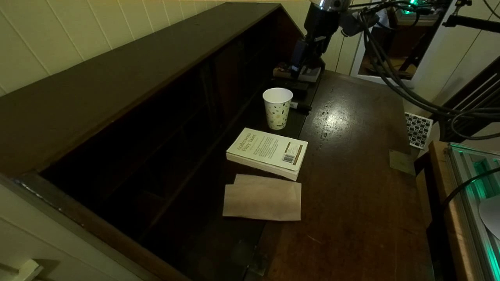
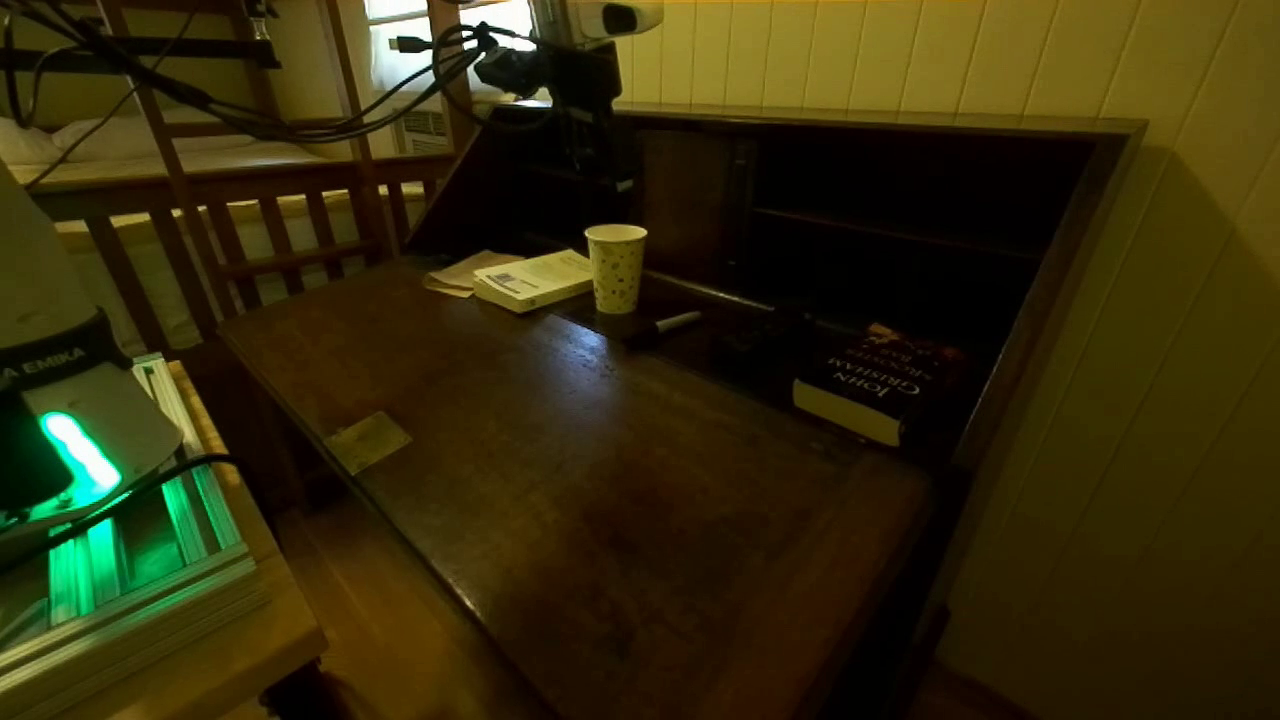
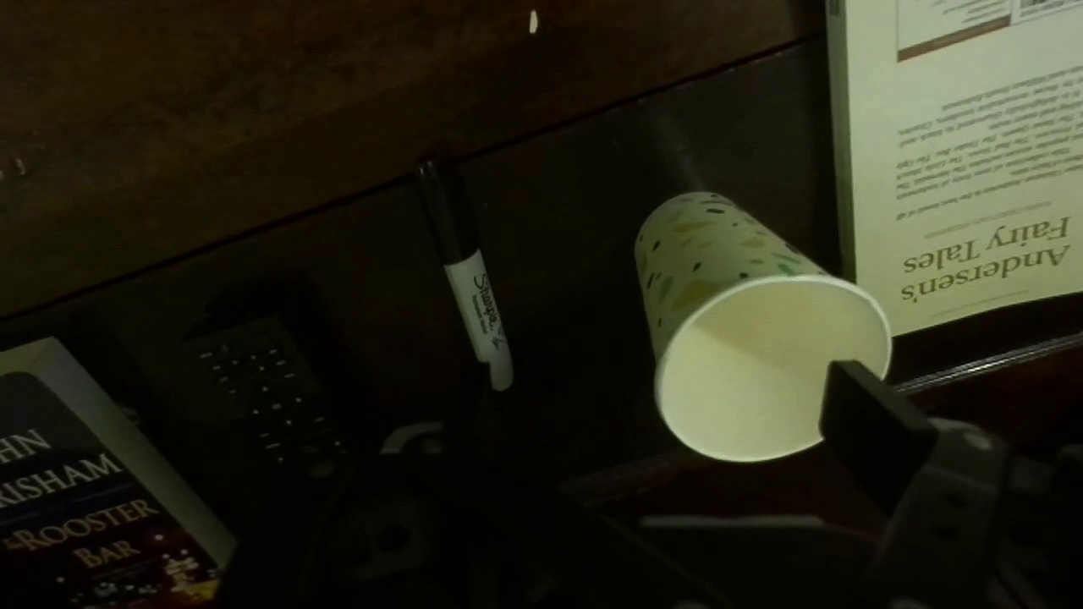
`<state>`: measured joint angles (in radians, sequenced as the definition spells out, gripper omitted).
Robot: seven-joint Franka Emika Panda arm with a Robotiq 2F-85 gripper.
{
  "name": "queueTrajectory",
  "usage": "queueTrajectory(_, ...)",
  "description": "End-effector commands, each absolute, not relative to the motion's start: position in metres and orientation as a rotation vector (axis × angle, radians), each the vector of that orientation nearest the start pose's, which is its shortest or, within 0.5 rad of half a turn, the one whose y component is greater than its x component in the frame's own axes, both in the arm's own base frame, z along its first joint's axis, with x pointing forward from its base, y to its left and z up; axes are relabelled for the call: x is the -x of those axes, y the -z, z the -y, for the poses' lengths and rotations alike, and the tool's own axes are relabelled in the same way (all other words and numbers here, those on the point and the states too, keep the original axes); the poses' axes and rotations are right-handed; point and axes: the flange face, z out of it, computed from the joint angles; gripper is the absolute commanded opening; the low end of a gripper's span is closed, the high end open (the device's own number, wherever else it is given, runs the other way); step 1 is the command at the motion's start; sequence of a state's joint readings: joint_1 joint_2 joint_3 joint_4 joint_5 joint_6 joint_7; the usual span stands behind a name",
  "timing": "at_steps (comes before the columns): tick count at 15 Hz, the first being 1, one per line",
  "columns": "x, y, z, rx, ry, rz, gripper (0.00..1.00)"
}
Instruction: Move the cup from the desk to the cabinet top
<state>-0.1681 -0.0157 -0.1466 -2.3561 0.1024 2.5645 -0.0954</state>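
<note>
Now, nearest of all, the gripper (image 3: 662,413) is seen low in the wrist view, its two fingers spread wide with nothing pinched between them. The finger at the right of that view is shown in front of the rim of the cup (image 3: 753,338), but a gap is shown in both exterior views, so the cup does not look to be touched.

A little farther off, right of the middle of the wrist view, the cup is stood upright on the dark back strip of the desk (image 2: 640,480). If the gripper is brought down crooked, the rim may be bumped and the cup knocked over, because it looks thin and light. If it is pinched too hard, its sides may be squashed.

Near the cup, the white book (image 3: 956,169) is set at the upper right. It could be pushed by a finger that is swung too wide.

Higher up, the cabinet top (image 1: 156,60) is seen at the upper left of an exterior view. If the cup is not lifted high enough, its base may be caught on the front edge.
</note>
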Motion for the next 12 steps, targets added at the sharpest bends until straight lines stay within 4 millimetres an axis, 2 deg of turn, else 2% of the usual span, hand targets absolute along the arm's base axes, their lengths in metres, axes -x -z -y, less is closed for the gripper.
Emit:
queueTrajectory(1,-0.493,-0.345,0.172,3.048,0.403,-0.488,1.00)
queueTrajectory(5,-0.495,-0.333,0.180,3.047,0.436,-0.510,1.00)
queueTrajectory(7,-0.497,-0.329,0.178,3.055,0.424,-0.462,1.00)
queueTrajectory(8,-0.496,-0.335,0.176,3.061,0.401,-0.501,1.00)
queueTrajectory(12,-0.497,-0.330,0.176,3.068,0.395,-0.476,1.00)
